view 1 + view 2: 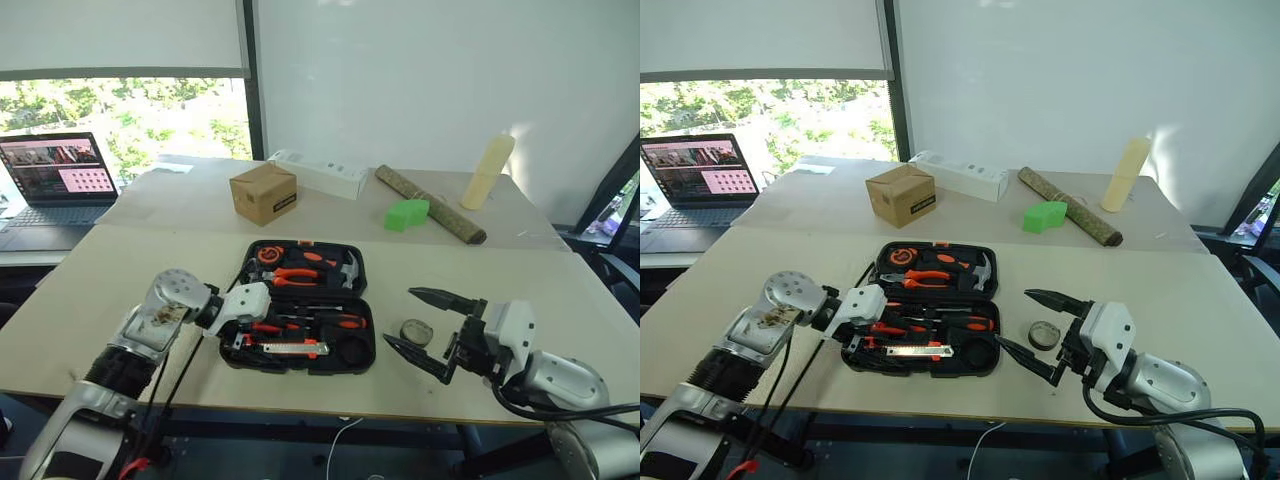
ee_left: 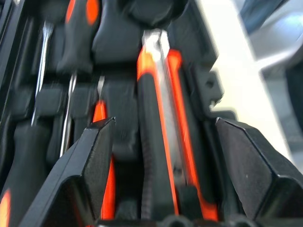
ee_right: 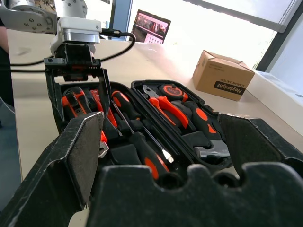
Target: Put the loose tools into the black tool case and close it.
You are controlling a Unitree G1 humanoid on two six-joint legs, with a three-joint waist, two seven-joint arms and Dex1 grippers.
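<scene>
**With most tools seated, one roll left outside the open case**

While the right gripper (image 1: 432,330) waits nearest the table's front edge with its two black fingers spread wide and nothing between them, the small dark tape roll (image 1: 416,331) lies loose on the table (image 1: 80,300) just beside the case's right side, close to that gripper.

Left of it, the left gripper (image 1: 240,335) hangs over the near half of the black tool case (image 1: 300,305). Its fingers stand apart in the left wrist view, straddling the orange-black utility knife (image 2: 158,127), which lies in the front slot and is not clamped. Screwdrivers (image 1: 320,322) with orange-and-black handles sit in the moulded slots beside it.

Further back, the case's far half holds pliers (image 1: 292,276), and the whole clamshell lies flat open.

Beyond it stand a brown cardboard box (image 1: 263,193) and a green block (image 1: 406,213), both well apart from the case.

By my reading, the packing is nearly done: the tape roll has yet to go in, and the lid is not yet closed
</scene>
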